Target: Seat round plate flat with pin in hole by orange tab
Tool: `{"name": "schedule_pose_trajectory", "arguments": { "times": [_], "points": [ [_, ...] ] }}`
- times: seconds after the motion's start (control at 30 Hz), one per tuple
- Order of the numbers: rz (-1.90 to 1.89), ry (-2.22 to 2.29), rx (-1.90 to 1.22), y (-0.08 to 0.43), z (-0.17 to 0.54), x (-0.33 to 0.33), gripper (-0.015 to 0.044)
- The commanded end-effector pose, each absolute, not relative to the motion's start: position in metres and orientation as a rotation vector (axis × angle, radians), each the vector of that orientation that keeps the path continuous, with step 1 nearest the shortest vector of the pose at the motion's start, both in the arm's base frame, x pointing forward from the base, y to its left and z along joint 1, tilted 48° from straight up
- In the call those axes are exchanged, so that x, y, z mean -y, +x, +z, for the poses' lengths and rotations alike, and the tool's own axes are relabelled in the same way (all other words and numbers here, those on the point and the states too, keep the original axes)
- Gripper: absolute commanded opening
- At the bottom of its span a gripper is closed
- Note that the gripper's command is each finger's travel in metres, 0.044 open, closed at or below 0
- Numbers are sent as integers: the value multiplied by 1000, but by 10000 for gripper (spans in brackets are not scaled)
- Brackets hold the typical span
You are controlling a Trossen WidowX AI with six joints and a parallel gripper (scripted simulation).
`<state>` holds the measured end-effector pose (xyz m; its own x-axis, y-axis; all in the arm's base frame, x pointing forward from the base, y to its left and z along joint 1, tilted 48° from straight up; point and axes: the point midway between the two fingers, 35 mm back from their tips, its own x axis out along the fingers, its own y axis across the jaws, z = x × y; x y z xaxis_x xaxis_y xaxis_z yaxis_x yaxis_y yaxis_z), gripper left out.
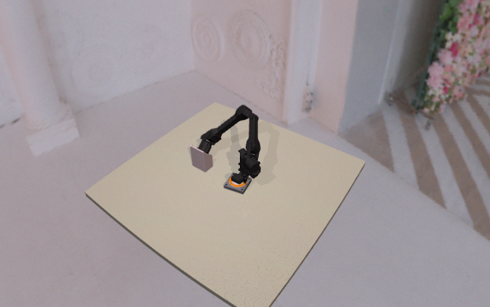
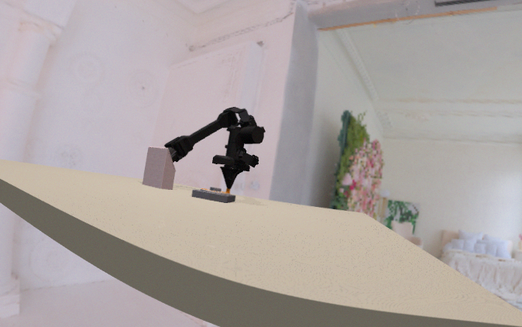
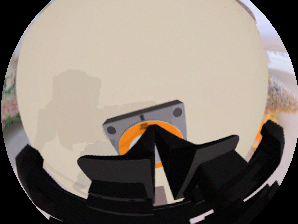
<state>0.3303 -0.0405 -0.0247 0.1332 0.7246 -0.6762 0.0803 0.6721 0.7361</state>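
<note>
Orange plate (image 3: pixel 131 137) shows only as a thin arc at the centre of the wrist view; the black tool (image 3: pixel 154 137) hides the rest, along with the post, pin and hole. Its fingers are pressed together into a point with nothing between them, the tip down at the plate's edge. Whether they touch is hard to make out. Beneath lies a square grey base (image 3: pixel 170 113) with corner screws, matte, on the smooth beige table (image 1: pixel 218 233).
</note>
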Motion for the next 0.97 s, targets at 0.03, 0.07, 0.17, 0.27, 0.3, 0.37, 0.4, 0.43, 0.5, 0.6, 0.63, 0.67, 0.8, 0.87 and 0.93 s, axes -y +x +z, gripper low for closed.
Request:
{"name": "schedule_pose_trajectory", "arguments": {
  "times": [0.03,0.07,0.17,0.27,0.3,0.37,0.4,0.43,0.5,0.6,0.63,0.67,0.8,0.87,0.93],
  "points": [
    [532,738,-1377,329,-13,53,0],
    [531,738,-1377,328,-9,57,0],
    [532,738,-1377,323,3,68,0],
    [532,738,-1378,320,8,74,0],
    [532,738,-1378,320,8,74,0],
    [528,750,-1380,321,3,69,0],
    [528,750,-1380,321,3,69,0],
    [528,750,-1380,321,3,69,0],
    [528,750,-1380,321,3,69,0],
    [528,750,-1380,321,3,69,0],
    [528,750,-1380,321,3,69,0],
    [528,750,-1380,321,3,69,0],
    [528,750,-1380,321,3,69,0],
    [528,750,-1380,321,3,69,0],
    [528,750,-1380,321,3,69,0]
  ]
}}
